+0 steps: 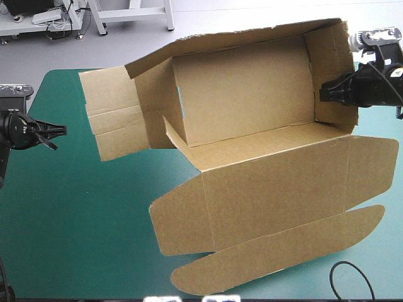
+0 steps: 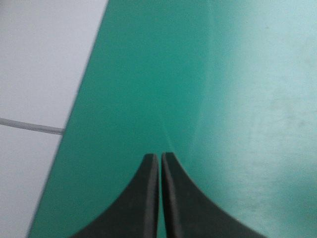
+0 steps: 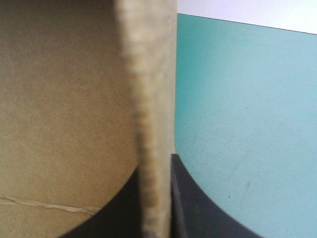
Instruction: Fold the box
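Smooth teal-green cover (image 1: 75, 220) — right pincer (image 1: 323, 93) clamps rough wall of brown box (image 1: 252, 107).

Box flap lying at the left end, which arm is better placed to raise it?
Left. The left gripper is shut and empty, near that flap; the right gripper is shut on the right wall of the box.

Left arm reaching in from 9 o'clock, wrist slanting down. Left gripper (image 1: 60, 131) pointing toward 3 o'clock, black fingers (image 2: 143, 203) pressing together in one pointed arch, gripping nothing. Right arm coming in from 2 o'clock. Right gripper (image 1: 322, 93) pointing toward 9 o'clock, fingers (image 3: 198, 208) nearly meeting, pinching upright end wall of box (image 1: 252, 100) between them.
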Controlling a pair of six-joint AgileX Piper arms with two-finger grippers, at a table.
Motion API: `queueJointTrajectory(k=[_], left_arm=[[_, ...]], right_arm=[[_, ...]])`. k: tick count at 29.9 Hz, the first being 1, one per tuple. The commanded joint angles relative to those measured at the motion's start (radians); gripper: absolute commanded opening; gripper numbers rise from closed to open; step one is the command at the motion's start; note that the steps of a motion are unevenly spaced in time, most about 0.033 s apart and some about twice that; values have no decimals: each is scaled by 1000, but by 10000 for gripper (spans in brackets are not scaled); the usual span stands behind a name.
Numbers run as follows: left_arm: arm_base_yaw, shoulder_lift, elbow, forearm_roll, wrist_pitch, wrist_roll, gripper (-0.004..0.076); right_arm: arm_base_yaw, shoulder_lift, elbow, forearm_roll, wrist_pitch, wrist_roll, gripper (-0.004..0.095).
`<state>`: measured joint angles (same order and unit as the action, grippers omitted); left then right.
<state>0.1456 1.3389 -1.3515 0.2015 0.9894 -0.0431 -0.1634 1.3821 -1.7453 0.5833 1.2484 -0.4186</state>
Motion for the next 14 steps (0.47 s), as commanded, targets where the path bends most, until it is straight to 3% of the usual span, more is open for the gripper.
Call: queueJointTrajectory(k=[1, 7, 11, 14], left_arm=[[68, 24, -28, -301, -107, 119, 12], [86, 79, -26, -768, -115, 600, 12], [86, 107, -26, -1039, -82, 721, 12], [86, 133, -26, -1215, 10, 846, 11]], right_arm=[[-8, -39, -19, 67, 2, 4, -19], [-8, -39, 0, 83, 2, 4, -19], [-6, -39, 18, 135, 2, -6, -19], [-6, -37, 19, 153, 2, -10, -19]])
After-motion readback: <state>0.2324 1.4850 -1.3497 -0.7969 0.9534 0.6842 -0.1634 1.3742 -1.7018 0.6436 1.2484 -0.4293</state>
